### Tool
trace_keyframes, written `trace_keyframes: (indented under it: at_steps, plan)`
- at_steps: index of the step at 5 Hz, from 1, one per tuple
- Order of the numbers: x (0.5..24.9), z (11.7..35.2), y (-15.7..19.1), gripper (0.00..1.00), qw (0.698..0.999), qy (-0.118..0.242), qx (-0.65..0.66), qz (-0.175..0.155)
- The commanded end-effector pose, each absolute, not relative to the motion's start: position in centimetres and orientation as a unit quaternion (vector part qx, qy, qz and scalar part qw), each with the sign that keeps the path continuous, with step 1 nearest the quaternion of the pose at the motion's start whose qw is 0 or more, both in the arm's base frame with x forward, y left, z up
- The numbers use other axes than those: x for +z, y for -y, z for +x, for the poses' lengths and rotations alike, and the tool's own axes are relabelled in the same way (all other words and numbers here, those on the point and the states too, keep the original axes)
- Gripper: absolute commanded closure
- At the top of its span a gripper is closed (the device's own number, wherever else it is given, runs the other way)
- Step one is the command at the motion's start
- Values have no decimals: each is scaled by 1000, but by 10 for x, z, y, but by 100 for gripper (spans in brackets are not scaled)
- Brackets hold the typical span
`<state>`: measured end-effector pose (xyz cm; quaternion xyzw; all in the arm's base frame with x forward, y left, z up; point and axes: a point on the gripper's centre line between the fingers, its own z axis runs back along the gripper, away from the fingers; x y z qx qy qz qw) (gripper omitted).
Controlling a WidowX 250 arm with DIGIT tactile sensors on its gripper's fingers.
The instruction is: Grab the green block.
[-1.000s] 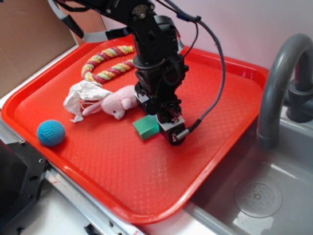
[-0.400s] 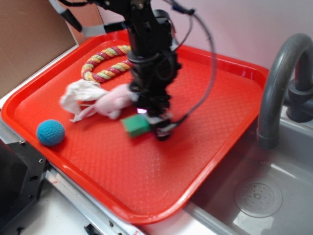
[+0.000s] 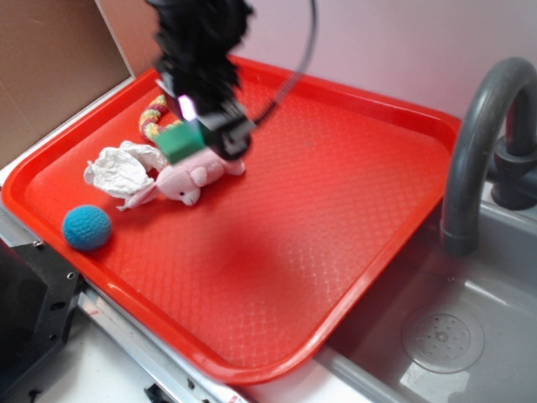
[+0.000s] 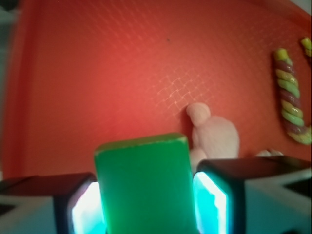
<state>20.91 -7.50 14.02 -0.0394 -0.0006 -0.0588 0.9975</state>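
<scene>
The gripper (image 4: 146, 204) is squeezed tight on the green block (image 4: 145, 185). A second ago the block sat low on the red tray (image 3: 336, 252); now it is up above the pink plush toy (image 3: 191, 178). The arm (image 3: 197, 38) is blurry and its top is cut off.

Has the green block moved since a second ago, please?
Yes. The green block has left the tray floor and gone up and left, held in the claw, now above the pink toy, away from the faucet.
</scene>
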Motion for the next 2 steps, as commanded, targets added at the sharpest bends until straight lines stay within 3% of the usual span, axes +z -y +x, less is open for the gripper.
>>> trace_keyframes:
  at_steps: [1,2]
  plan:
    - [185,188,51,100,996,51,-35,-69]
    - [181,194,55,100,993,48,-75,-78]
